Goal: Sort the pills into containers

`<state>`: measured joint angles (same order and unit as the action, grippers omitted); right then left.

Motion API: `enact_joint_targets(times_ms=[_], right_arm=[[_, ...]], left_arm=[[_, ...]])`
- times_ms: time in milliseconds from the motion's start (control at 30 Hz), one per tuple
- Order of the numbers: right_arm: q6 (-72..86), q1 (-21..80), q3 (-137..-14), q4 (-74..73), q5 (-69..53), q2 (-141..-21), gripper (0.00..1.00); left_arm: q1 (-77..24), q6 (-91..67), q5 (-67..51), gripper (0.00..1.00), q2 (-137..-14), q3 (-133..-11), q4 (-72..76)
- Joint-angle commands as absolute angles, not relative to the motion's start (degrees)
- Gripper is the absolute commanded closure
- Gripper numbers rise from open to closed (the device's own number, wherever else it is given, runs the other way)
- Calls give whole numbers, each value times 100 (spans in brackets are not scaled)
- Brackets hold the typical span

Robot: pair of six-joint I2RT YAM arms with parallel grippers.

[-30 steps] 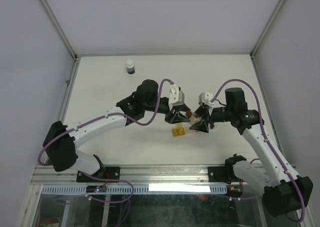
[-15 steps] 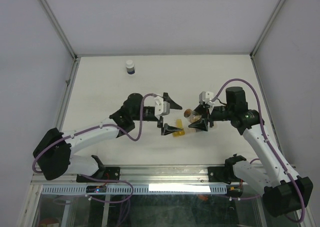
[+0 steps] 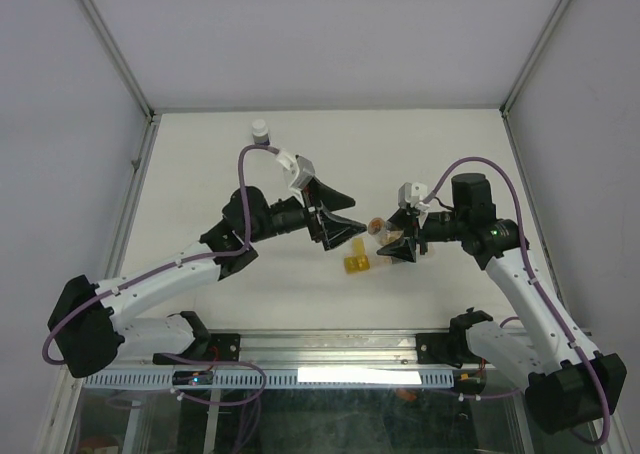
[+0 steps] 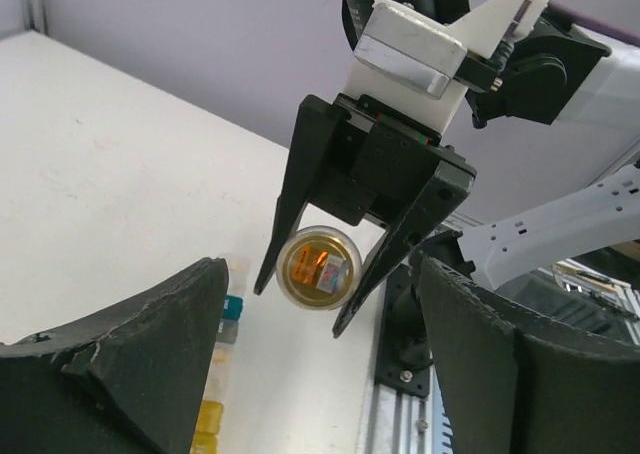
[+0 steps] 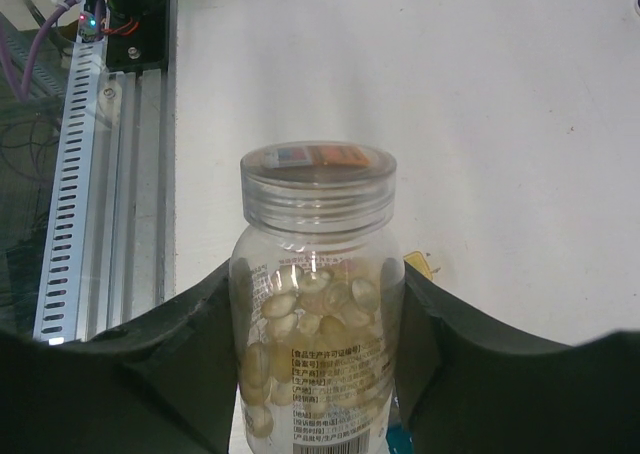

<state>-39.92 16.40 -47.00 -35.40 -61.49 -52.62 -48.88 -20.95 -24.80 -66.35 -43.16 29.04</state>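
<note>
While the right gripper (image 4: 305, 306) clamps a lidded clear pill bottle (image 5: 318, 304), left gripper (image 3: 353, 214) hangs spread, empty, near the containers (image 3: 356, 264).

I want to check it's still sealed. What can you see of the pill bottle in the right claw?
The pill bottle is clear plastic, its clear lid on, an orange-and-red sticker showing at the top. Pale oval pills partly fill it, and a printed label wraps its lower body. The right claw is shut on its body from both sides, holding it off the table, lid toward the left arm. Nothing else touches it.
</note>
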Motion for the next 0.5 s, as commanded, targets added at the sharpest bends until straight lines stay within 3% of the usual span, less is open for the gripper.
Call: enact_joint_targets(times_ms=[0, 467], right_arm=[[-3961, 1637, -4896, -3261, -6337, -5207, 100], [-3958, 1635, -4896, -3252, -6328, -5221, 100]], left_arm=[[-5278, -2404, -1605, 24, -6856, -5056, 1632], [-5491, -2248, -2305, 44, -7583, -5769, 1220]])
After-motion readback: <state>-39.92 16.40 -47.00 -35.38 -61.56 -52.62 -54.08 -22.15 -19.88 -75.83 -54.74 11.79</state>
